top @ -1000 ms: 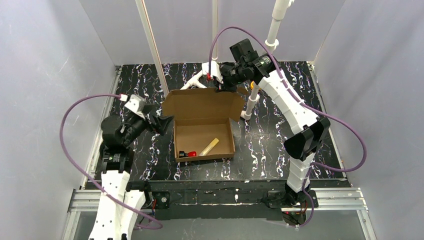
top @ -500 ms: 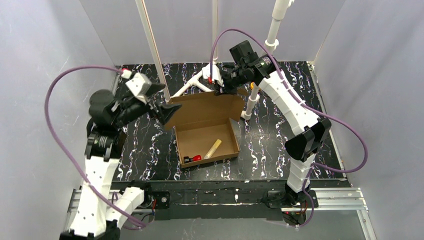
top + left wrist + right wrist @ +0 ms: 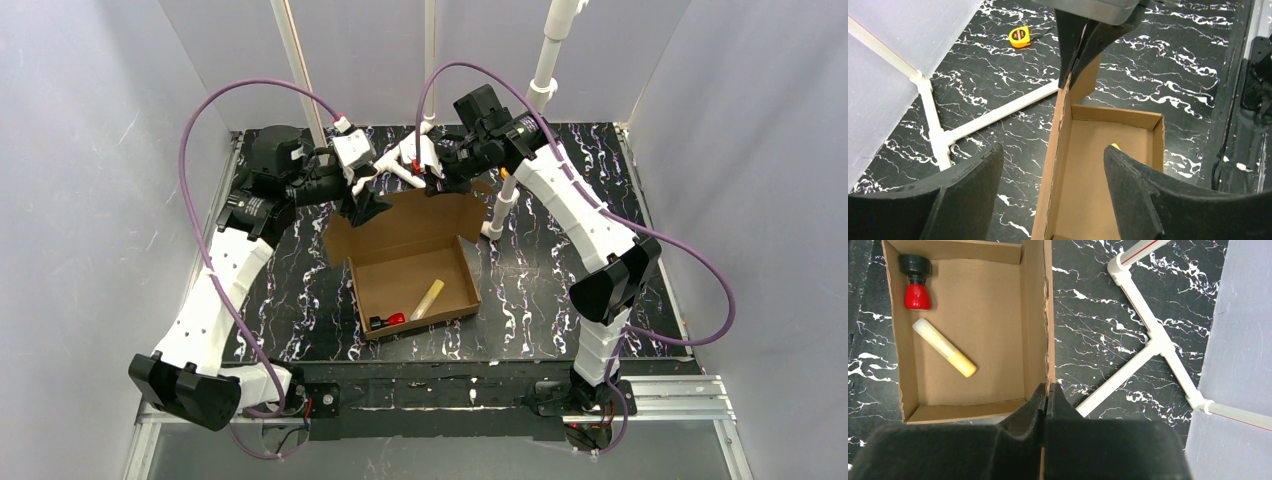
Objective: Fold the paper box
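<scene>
The paper box (image 3: 400, 270) is a brown cardboard mailer in the middle of the table, with its lid (image 3: 400, 225) tilted up at the back. My right gripper (image 3: 437, 183) is shut on the lid's top edge, as the right wrist view (image 3: 1047, 390) shows. My left gripper (image 3: 362, 208) is open at the lid's left end. In the left wrist view (image 3: 1053, 150) the lid's edge (image 3: 1060, 130) runs between the two fingers without touching either. Inside the tray (image 3: 998, 315) lie a red and black piece (image 3: 915, 285) and a yellow tube (image 3: 945, 347).
A white pipe frame (image 3: 400, 160) lies on the black marbled table right behind the lid, with an upright white post (image 3: 503, 200) to the box's right. A yellow tape measure (image 3: 1019, 36) sits farther back. Grey walls close in the sides and back.
My left arm has swung from the table's left side up and back to the lid's left end. The lid stands steeper and the box has turned slightly. My right gripper has kept its hold.
</scene>
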### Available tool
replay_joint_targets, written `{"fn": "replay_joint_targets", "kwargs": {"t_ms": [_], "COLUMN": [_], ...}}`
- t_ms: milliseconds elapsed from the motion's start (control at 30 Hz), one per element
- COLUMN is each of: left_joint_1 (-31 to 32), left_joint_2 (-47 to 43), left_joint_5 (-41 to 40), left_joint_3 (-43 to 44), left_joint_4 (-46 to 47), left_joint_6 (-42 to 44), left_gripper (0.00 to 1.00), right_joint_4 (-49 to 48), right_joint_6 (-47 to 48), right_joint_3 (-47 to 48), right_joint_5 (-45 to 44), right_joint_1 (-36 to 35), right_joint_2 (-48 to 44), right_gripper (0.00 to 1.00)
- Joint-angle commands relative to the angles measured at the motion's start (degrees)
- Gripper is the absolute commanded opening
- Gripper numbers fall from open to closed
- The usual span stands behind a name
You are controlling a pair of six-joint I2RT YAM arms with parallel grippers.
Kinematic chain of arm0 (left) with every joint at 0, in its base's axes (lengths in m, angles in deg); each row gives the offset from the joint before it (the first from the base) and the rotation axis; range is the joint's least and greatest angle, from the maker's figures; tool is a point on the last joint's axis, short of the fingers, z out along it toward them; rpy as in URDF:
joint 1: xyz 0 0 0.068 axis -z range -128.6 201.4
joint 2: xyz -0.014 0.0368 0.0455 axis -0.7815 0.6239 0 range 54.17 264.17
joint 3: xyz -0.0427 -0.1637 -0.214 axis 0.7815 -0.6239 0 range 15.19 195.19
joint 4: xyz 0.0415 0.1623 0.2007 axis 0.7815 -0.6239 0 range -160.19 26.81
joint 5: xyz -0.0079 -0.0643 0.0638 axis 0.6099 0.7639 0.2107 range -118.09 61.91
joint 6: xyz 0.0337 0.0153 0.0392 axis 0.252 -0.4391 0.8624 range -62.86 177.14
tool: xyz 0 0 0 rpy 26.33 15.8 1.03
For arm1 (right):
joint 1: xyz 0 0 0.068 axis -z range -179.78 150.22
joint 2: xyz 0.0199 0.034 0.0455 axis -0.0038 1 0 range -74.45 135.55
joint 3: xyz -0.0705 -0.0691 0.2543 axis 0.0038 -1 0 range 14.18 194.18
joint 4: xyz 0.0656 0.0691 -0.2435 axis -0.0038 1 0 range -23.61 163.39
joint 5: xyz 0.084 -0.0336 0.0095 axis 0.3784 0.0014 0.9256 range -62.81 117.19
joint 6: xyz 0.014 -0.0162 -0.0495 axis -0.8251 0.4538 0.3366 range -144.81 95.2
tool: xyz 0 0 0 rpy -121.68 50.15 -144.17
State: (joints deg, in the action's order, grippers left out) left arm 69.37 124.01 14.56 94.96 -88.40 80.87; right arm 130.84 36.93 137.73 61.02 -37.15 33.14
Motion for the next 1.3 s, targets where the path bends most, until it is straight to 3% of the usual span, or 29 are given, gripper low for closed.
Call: {"fn": "replay_joint_targets", "kwargs": {"t_ms": [0,233,433,667,767,933,1033,1267], "left_joint_1": [1.44,2.67,3.57,5.1,5.59,5.97,5.94,5.93], "left_joint_2": [0.64,1.63,2.73,3.07,2.71,1.44,-0.14,-4.16], "left_joint_5": [0.04,0.13,-2.96,-6.36,-7.48,-10.37,-11.62,-15.52], "left_joint_3": [3.04,2.3,3.0,2.97,2.96,1.72,0.2,-4.54], "left_joint_4": [-4.9,-5.81,-6.99,-8.44,-8.53,-8.38,-7.48,-3.18], "left_joint_6": [6.71,8.81,10.91,13.26,13.61,13.73,13.7,10.71], "left_gripper": [0.69,0.57,0.41,0.17,0.0,0.0,0.0,0.0], "right_joint_4": [1.13,0.95,0.99,0.95,0.95,0.71,0.15,-0.81], "right_joint_6": [-0.35,-0.54,-0.65,-0.75,-0.78,-1.04,-1.88,-5.19], "right_joint_3": [-0.42,-0.5,-0.54,-0.57,-0.6,-1.24,-1.71,-1.92], "right_joint_5": [1.09,0.96,1.07,1.24,1.32,1.57,1.68,2.66], "right_joint_1": [-0.15,-0.16,-0.1,-0.1,-0.16,-0.09,-0.13,-0.14], "right_joint_2": [-1.98,-1.95,-1.95,-2.05,-2.11,-2.43,-2.71,-5.53], "right_gripper": [0.03,0.03,0.03,0.03,0.03,0.07,0.19,0.83]}}
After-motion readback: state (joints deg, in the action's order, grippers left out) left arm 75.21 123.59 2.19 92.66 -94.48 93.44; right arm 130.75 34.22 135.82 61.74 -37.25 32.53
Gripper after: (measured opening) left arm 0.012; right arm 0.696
